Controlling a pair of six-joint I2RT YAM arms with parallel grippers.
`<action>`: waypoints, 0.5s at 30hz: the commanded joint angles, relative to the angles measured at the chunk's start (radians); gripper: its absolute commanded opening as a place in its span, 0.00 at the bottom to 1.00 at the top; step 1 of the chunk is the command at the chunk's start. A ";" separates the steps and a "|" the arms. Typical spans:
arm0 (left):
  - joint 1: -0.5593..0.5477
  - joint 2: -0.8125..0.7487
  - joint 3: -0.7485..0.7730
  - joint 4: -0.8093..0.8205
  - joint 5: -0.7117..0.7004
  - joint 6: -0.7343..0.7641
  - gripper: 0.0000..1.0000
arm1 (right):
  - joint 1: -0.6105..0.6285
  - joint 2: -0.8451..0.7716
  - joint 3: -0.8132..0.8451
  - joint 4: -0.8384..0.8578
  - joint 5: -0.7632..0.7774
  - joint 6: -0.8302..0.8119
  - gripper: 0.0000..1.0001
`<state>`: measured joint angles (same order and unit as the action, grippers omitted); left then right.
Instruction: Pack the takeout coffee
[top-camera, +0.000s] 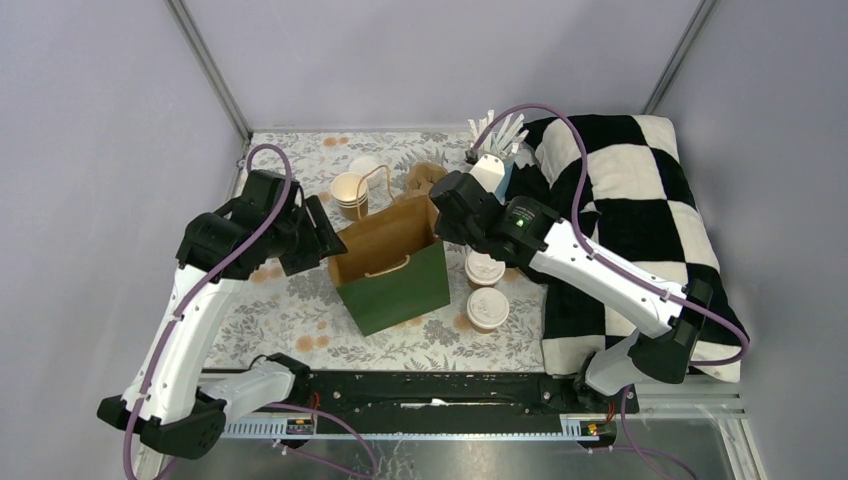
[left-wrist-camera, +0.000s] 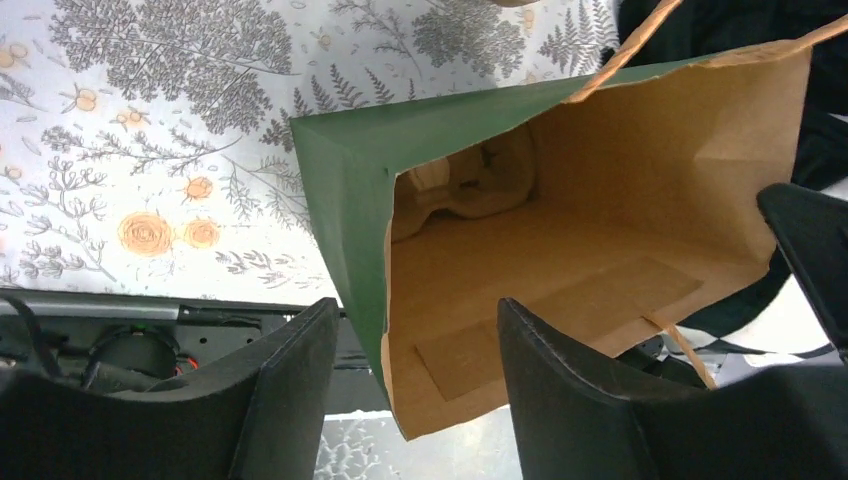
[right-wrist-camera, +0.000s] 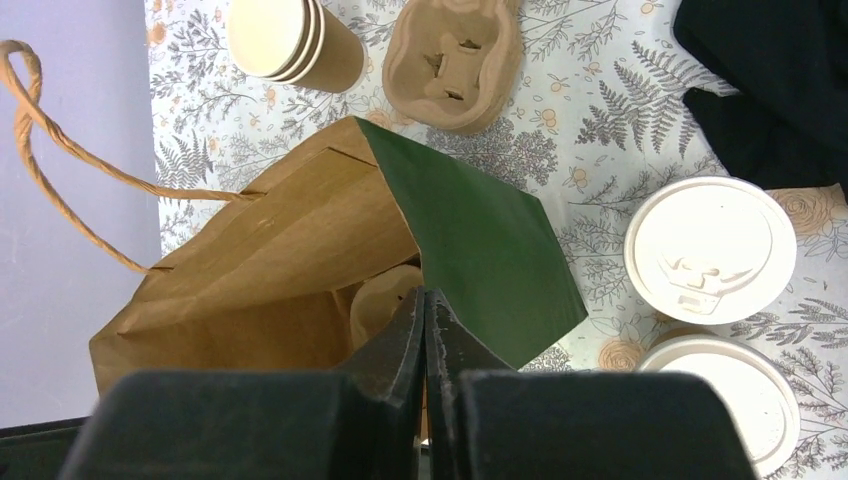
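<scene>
From above, the paper bag (top-camera: 390, 270) stands open on the bench (top-camera: 300, 330). My left pincer (top-camera: 322, 238) is at its left rim and my right pincer (top-camera: 442, 225) at its right. The far cup (top-camera: 485, 268) and near cup (top-camera: 488, 308) sit lidded just beside the bag, not yet packed. Through my left wrist, my jaws stand wide astride the rim and grip nothing, so I judge the mouth could sag shut. A pulp carrier (left-wrist-camera: 480, 185) lies at the bottom, and a cup that misses its well could tip. Through my right wrist, my jaws are pressed tight together at the rim; whether they pinch paper I cannot tell. A careless pull could topple the bag onto the cups.
</scene>
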<state>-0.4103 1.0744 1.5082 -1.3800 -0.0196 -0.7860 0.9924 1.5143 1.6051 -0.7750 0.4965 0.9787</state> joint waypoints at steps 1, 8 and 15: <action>0.005 -0.049 -0.026 0.083 0.040 -0.049 0.56 | 0.009 -0.035 -0.015 0.077 0.026 -0.027 0.05; 0.005 0.004 -0.056 0.085 -0.030 -0.023 0.48 | 0.009 -0.079 -0.058 0.129 -0.031 -0.117 0.09; 0.005 0.018 -0.051 0.093 -0.060 0.022 0.27 | 0.011 -0.087 -0.071 0.131 -0.064 -0.125 0.13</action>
<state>-0.4103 1.0977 1.4506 -1.3315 -0.0418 -0.7990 0.9932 1.4586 1.5295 -0.6815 0.4507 0.8772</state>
